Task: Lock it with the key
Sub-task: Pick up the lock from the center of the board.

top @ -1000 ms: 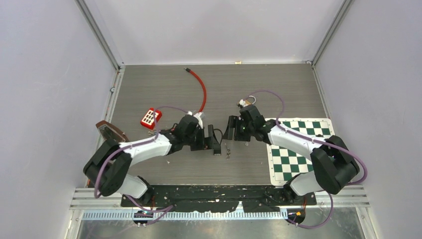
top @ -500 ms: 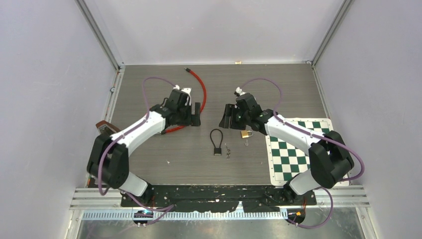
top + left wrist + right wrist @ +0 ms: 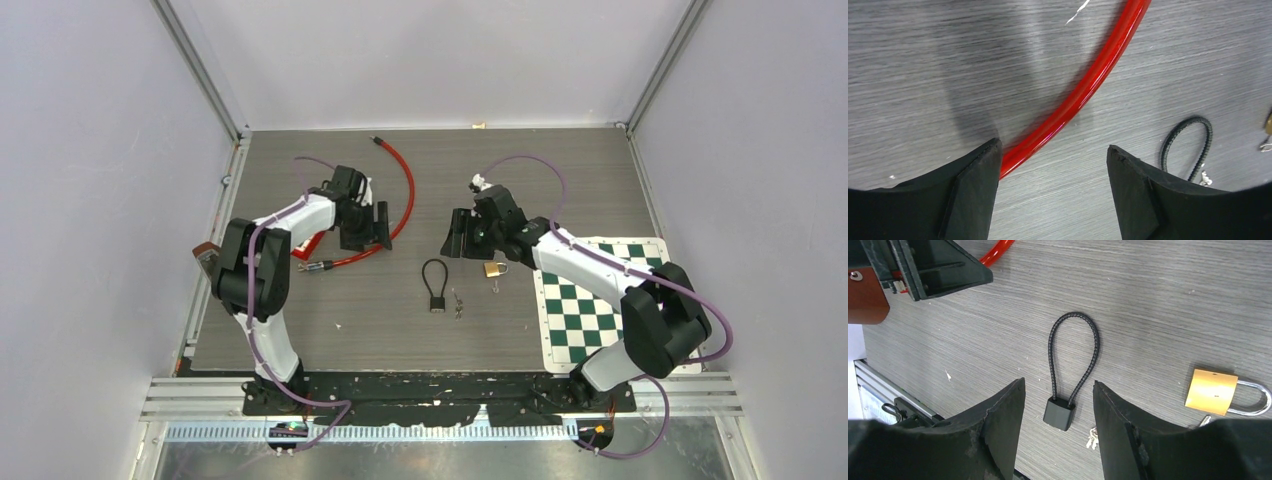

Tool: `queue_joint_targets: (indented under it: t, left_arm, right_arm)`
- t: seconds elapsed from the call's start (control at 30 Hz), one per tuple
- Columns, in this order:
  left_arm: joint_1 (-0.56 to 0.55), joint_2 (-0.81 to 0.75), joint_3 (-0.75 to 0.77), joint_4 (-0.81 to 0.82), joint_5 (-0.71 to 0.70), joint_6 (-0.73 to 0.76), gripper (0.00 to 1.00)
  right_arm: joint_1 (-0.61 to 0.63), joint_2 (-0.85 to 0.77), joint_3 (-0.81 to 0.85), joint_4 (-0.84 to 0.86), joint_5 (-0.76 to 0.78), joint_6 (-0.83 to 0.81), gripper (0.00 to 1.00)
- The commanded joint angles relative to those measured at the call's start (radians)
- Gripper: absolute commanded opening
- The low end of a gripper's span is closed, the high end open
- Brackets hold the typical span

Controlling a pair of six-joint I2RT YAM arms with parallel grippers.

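Note:
A black cable lock [image 3: 434, 285] lies on the grey table, its loop pointing away from me. A small bunch of silver keys [image 3: 458, 303] rests just right of its body. In the right wrist view the cable lock [image 3: 1060, 413] and the keys [image 3: 1092, 436] show between my fingers, well below them. To the right lies a brass padlock [image 3: 494, 269] on its side, also seen as the padlock [image 3: 1211, 391]. My right gripper [image 3: 455, 235] [image 3: 1058, 384] is open and empty. My left gripper [image 3: 375, 225] [image 3: 1053, 146] is open, hovering over a red cable [image 3: 1083, 85].
The red cable [image 3: 404, 195] curves from the back of the table to a silver lock cylinder left of my left gripper. A green-and-white chessboard mat [image 3: 600, 300] covers the right front. A brown object [image 3: 207, 252] sits at the left edge.
My left arm has swung from the black cable lock at the centre back to the red cable, uncovering the lock. The brass padlock now lies in front of my right gripper.

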Motion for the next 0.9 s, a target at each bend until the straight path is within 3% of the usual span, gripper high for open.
queue_joint_targets:
  t: [0.0,0.47,0.7,0.87]
  left_arm:
    - [0.010,0.030,0.042,0.041,0.121,-0.052,0.73]
    - [-0.050,-0.079,-0.181,0.143,0.166,-0.096,0.64]
    - [-0.215,-0.143,-0.215,0.068,-0.135,-0.031,0.62]
    - [-0.277,-0.121,-0.196,0.021,-0.297,-0.001,0.51]
  right_arm:
    - [-0.014,-0.040,0.058,-0.003,0.000,-0.023,0.59]
    - [-0.023,-0.012,0.064,-0.007,-0.007,-0.012,0.57]
    - [-0.023,0.022,0.061,0.014,-0.046,0.006,0.55]
    - [-0.024,0.026,0.055,0.039,-0.075,0.013,0.55]
